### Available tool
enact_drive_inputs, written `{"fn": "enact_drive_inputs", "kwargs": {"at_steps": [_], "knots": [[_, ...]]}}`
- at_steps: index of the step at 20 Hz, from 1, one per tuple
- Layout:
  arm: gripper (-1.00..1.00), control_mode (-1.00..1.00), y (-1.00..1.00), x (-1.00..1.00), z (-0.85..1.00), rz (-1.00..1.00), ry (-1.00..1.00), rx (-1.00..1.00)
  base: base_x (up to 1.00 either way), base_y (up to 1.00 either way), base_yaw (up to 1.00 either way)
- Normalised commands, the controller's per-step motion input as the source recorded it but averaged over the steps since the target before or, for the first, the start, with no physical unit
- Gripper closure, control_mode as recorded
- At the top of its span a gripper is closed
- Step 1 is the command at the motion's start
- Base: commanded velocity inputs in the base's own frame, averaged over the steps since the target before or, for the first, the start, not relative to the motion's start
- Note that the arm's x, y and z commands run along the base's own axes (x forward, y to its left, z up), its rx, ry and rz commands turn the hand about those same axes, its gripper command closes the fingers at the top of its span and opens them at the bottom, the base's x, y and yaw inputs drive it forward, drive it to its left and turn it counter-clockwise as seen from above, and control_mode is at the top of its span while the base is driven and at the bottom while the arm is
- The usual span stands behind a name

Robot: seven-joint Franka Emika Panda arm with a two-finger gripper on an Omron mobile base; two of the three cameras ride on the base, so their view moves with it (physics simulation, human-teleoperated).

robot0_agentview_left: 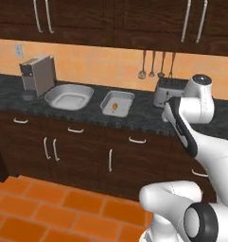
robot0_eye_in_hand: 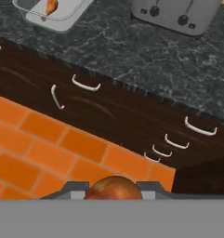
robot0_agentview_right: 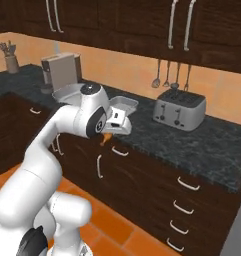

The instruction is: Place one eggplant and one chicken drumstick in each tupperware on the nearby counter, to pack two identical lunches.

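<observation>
1. Looking from behind-left, well back, toward the toaster (robot0_agentview_left: 168, 90) on the counter (robot0_agentview_left: 139, 116).
2. Looking from behind-right, nearer the toaster (robot0_agentview_right: 180, 109), sharing the same counter (robot0_agentview_right: 192, 142).
3. Peering down along the hand at the toaster (robot0_eye_in_hand: 176, 13) and drawers below.

The hand (robot0_agentview_right: 110, 134) is mostly hidden behind the arm's wrist, leaving only an orange tip of the chicken drumstick (robot0_agentview_right: 106, 139) showing below it. The small tray (robot0_eye_in_hand: 53, 14) beside the toaster (robot0_eye_in_hand: 176, 14) is cut by the top edge.
</observation>
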Motion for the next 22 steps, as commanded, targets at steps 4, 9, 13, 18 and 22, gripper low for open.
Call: {"fn": "enact_drive_inputs", "kwargs": {"at_steps": [4,9,13,18,22], "knots": [[1.00,1.00,0.00,0.00,0.00,0.00,0.00,0.00,0.56,1.00,-0.29],[1.00,1.00,0.00,0.00,0.00,0.00,0.00,0.00,0.48,1.00,-0.39],[1.00,1.00,0.00,0.00,0.00,0.00,0.00,0.00,0.42,1.00,-0.41],[1.00,1.00,0.00,0.00,0.00,0.00,0.00,0.00,0.67,1.00,-0.40],[1.00,1.00,0.00,0.00,0.00,0.00,0.00,0.00,0.93,0.94,-0.33]]}}
